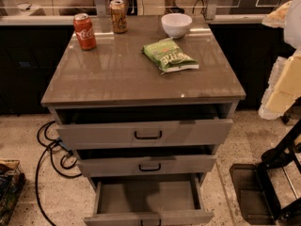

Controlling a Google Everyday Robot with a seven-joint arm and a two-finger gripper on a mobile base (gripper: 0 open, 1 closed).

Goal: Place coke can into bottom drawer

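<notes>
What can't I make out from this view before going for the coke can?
- Gripper: camera view, high at the right edge, cut off by the frame.
- Bottom drawer: open, its front and handle cropped by the bottom edge.
- Upper two drawers: interiors dark, hidden under the countertop.
- Brownish can: label too blurred to read.

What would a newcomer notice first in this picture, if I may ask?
The red coke can stands back left on the countertop, and the bottom drawer is pulled wide open below. The gripper sits at the upper right edge, far from both.
</notes>
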